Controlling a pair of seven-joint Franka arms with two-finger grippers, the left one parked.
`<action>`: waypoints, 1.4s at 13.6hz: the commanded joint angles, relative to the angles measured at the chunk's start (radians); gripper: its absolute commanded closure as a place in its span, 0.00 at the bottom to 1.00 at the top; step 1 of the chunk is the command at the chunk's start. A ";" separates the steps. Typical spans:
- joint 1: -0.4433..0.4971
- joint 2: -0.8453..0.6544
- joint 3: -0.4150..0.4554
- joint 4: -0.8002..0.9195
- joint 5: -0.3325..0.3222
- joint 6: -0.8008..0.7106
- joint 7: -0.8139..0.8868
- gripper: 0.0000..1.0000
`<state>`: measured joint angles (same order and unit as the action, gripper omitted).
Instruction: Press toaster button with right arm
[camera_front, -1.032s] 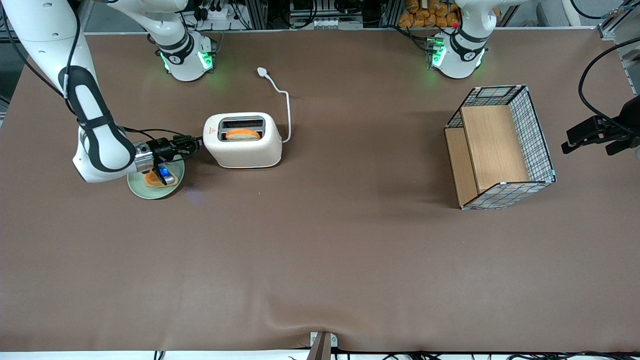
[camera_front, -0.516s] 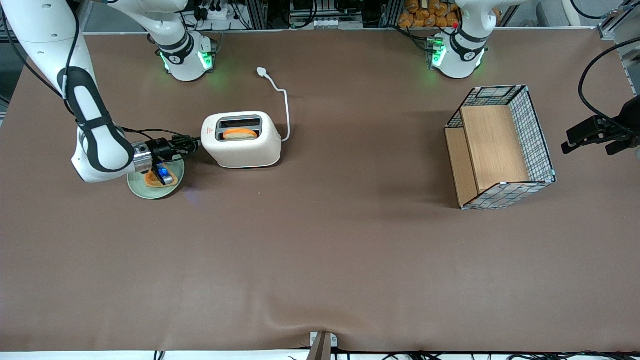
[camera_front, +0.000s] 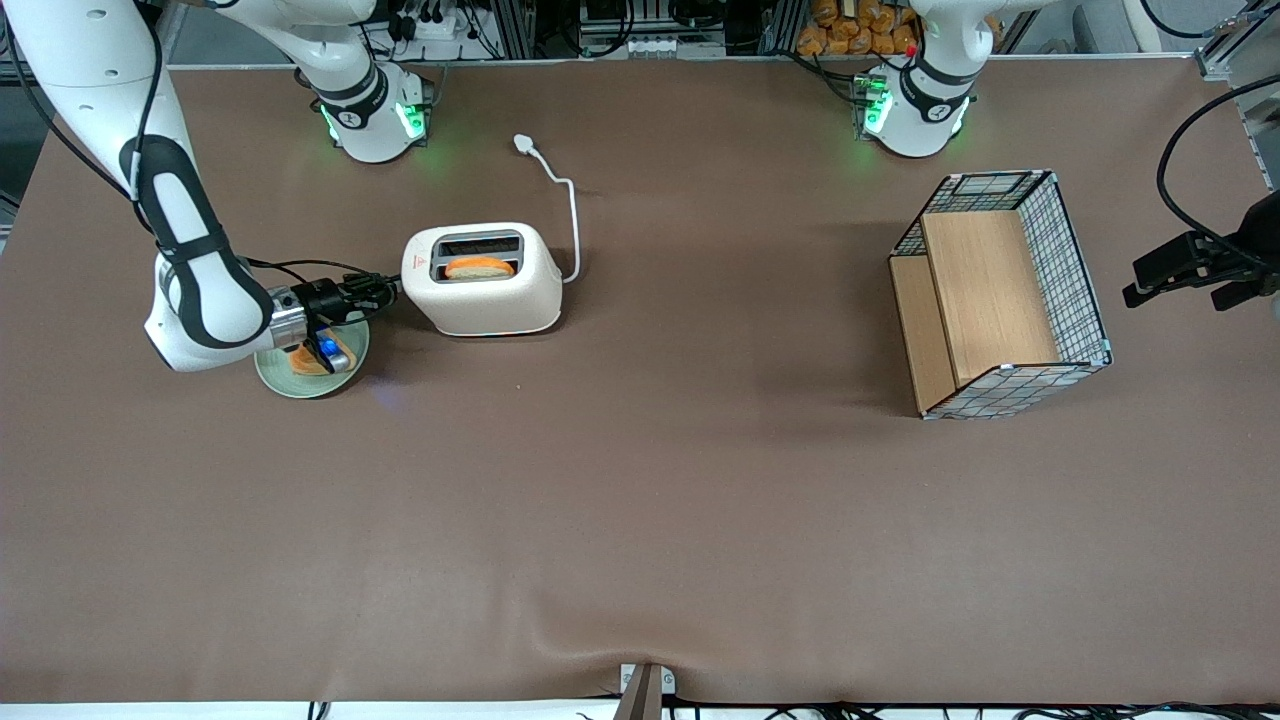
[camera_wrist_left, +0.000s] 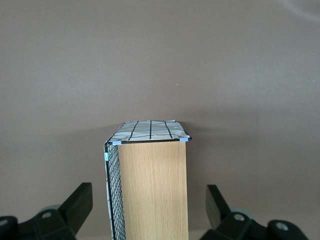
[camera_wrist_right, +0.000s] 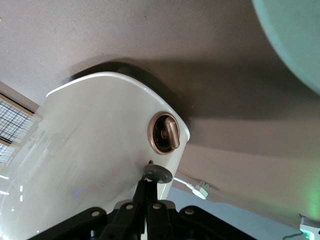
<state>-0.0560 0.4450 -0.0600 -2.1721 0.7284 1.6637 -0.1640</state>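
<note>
A: Where is the toaster (camera_front: 487, 278) now, and where is the end effector (camera_front: 385, 287)?

B: The toaster stands on the brown worktop (camera_front: 640, 520), toward the working arm's end. From its centre, the white cord (camera_front: 571, 215) leaves at about 2 o'clock in the front view. The end effector of the right arm (camera_front: 190, 290) is at the narrow end face, at about 9 o'clock from the toaster. Its two fingers are together, not clamped on anything, and their tips touch the grey button (camera_wrist_right: 158, 173) from the side.

A: Is there anything near that can disturb?

B: A green plate (camera_front: 312, 380) with a piece of bread lies just under the wrist. One slice (camera_front: 480, 267) sits in the toaster slot that is nearer to the front camera.

A: What could go wrong from here?

B: I think the thin tips can slip off the small button, because the contact is only at its edge. Then the lever does not go down. Also, if the push goes sideways and not down, the light toaster may slide over the worktop. The round dial (camera_wrist_right: 164, 132) is just beside the button, so a slipped tip could hit it instead
</note>
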 joint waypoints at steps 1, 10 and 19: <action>0.008 0.078 0.002 0.077 -0.023 0.091 0.003 0.94; 0.010 0.035 0.002 0.183 -0.044 -0.059 0.164 0.92; 0.019 0.023 0.005 0.343 -0.148 -0.107 0.213 0.00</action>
<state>-0.0503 0.4749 -0.0549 -1.8920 0.6426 1.5774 0.0317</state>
